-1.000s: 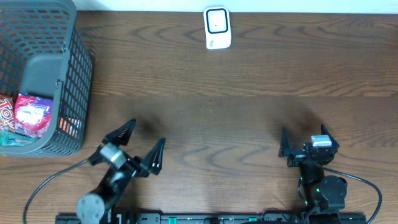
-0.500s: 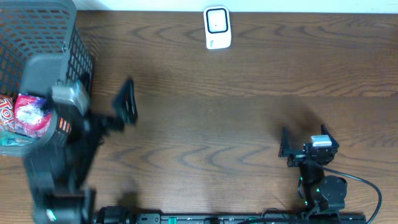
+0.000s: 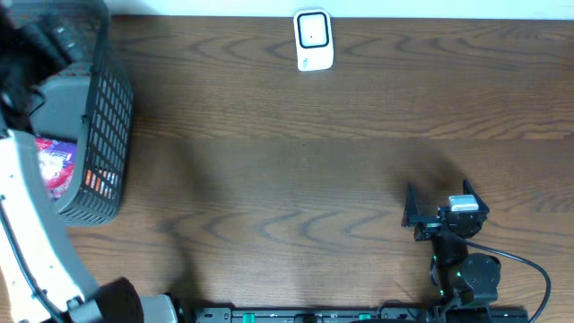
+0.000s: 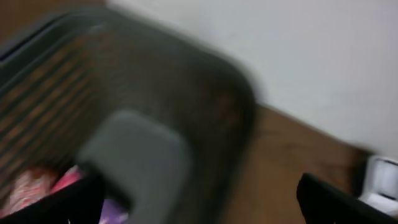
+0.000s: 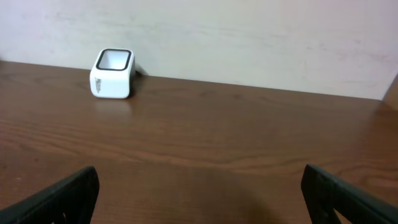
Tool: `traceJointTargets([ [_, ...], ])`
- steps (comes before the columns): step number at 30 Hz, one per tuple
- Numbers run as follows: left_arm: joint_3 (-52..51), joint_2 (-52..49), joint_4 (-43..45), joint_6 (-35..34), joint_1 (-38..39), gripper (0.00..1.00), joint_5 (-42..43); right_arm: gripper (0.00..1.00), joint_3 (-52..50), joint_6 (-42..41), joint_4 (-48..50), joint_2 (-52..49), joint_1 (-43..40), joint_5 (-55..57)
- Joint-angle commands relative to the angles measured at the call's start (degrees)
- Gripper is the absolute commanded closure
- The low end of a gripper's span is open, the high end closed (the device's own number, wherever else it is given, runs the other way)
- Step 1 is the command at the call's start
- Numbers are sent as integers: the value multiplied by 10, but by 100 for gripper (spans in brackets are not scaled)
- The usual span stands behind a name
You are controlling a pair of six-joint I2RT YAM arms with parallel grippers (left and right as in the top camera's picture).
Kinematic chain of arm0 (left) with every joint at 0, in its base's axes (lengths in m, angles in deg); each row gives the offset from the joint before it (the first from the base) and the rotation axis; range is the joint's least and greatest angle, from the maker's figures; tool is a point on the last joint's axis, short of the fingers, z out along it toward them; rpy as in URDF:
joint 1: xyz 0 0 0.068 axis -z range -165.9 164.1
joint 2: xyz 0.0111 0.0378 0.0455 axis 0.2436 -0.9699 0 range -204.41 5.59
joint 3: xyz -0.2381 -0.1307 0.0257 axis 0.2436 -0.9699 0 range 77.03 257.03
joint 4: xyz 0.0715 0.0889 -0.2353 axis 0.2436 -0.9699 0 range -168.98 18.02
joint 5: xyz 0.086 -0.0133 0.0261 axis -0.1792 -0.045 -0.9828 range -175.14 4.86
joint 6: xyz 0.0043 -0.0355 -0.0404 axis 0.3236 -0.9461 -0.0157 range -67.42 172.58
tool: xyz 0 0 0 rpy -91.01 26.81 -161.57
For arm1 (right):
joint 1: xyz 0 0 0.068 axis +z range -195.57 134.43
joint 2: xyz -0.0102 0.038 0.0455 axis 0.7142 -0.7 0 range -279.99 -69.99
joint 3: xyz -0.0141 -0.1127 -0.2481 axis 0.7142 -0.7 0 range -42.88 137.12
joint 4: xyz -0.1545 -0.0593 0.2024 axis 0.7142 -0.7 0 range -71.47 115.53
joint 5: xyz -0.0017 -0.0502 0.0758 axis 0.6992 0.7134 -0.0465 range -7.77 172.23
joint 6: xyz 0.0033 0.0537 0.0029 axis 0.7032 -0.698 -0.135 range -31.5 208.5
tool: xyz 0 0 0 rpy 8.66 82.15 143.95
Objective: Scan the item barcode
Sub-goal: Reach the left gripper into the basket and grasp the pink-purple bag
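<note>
Left pincer (image 4: 199,186), jaws apart, hangs over the basket (image 3: 103,108); the packet (image 3: 56,166) lies inside, its long axis hidden by the arm. Right pincer (image 5: 199,199), jaws apart, faces the scanner (image 5: 112,73) across the surface (image 3: 359,135).

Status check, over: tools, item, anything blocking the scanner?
Left tool open, empty, above basket. Right tool open, empty, low over table. Pink packet in basket, not picked. Scanner unobstructed at far edge.

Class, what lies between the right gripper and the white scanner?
Only bare table lies between the right gripper and the scanner; overhead and right wrist views both show it.
</note>
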State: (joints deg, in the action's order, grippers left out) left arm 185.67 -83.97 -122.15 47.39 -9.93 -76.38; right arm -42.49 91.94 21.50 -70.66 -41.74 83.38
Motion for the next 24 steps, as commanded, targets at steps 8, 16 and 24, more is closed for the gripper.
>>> traceJointTargets([
  [8, 15, -59, -38, 2, -84, 2, -142, 1, -1, 5, -2, 4, 0, 4],
  [16, 12, -127, -85, -164, -83, 2, -309, 1, -1, 5, -2, 4, 0, 4],
  [24, 12, -207, -111, -219, -82, 2, -223, 1, -1, 5, -2, 4, 0, 4],
])
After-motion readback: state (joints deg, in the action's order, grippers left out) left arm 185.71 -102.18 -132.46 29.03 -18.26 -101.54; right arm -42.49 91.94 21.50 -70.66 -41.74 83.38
